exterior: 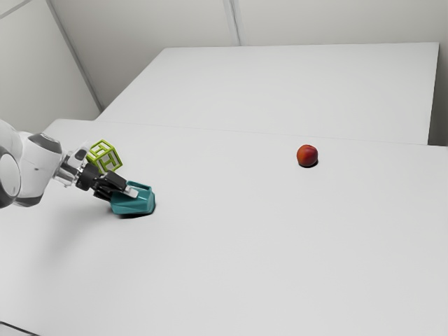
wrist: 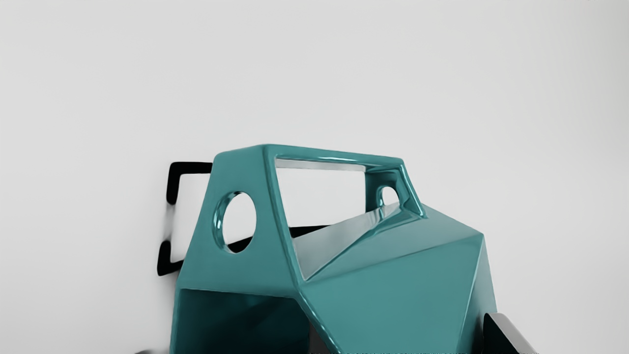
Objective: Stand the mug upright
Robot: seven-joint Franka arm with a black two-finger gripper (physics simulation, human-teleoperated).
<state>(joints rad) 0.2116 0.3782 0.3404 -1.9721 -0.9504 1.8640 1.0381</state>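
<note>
- The job looks to be at its start: the mug (exterior: 143,204) lies on its side on the white table (exterior: 266,252), near the green cube (exterior: 104,157), its handle (wrist: 268,236) raised above the body.
- My gripper (exterior: 127,193) is down at the mug with its fingers (wrist: 508,336) spread wide, one on either side of the body. One is right up against the mug or just beside it; I can't tell which. I see a gap on the other side, so I judge I have no hold on it.
- Left to do, as I judge it: close on the body, lift, turn it base down, set it down and let go.
- The mug is glossy teal, smooth as glazed ceramic, its body cut in flat, angular facets. The dark mouth (wrist: 236,322) has straight edges.
- The handle is a boxy frame with round holes through its sides; the slanted facets may let my fingers slip.
- The cube is an open lattice of bars. The peach (exterior: 307,155), round and red-orange, sits well apart.
- The tabletop is matte and plain.
</note>
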